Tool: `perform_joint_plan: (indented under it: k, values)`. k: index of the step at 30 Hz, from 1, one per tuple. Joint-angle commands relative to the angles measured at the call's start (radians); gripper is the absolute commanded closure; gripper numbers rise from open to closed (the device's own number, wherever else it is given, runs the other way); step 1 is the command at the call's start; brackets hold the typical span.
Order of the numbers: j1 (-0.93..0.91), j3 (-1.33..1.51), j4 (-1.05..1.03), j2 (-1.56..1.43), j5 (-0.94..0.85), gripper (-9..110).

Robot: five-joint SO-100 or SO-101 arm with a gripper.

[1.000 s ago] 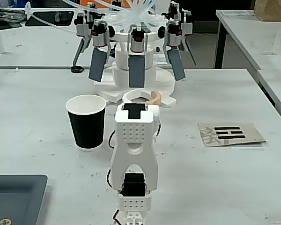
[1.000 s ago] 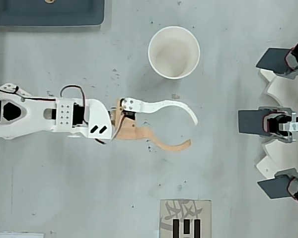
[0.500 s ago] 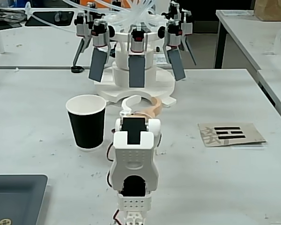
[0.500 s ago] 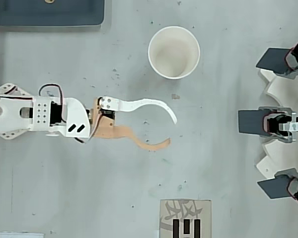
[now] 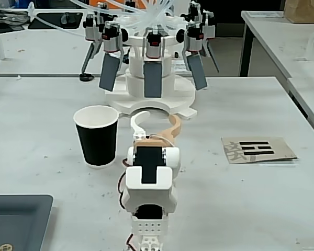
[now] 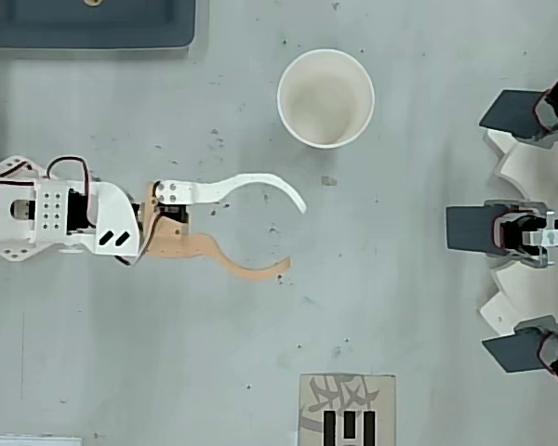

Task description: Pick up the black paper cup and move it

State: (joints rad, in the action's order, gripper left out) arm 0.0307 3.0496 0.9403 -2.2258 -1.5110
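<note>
The black paper cup (image 5: 97,137) stands upright on the white table, matte black outside with a white rim. From above only the white inside of the cup (image 6: 325,98) shows. My gripper (image 5: 156,122) is open, with one white curved finger and one tan curved finger, and nothing sits between them. In the overhead view my gripper (image 6: 295,234) lies below and left of the cup, apart from it. In the fixed view the cup is to the left of the fingers, with a small gap between.
A white multi-armed device (image 5: 152,63) with dark grey paddles stands at the far side, seen at the right edge from above as the device (image 6: 525,232). A printed card (image 5: 257,149) lies to the right. A dark tray (image 5: 15,219) sits at the near left corner.
</note>
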Motion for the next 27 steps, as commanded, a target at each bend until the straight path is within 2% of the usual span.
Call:
perform_joint_plan:
  k: [1,13,21,27]
  values:
    - [-0.002,0.023,0.034,-0.058,0.017,83]
    - [0.029,0.075,0.066,-0.103,-0.017,61]
    - [0.095,0.075,0.114,-0.048,-0.074,54]
    - [0.186,0.075,0.198,0.058,-0.101,54]
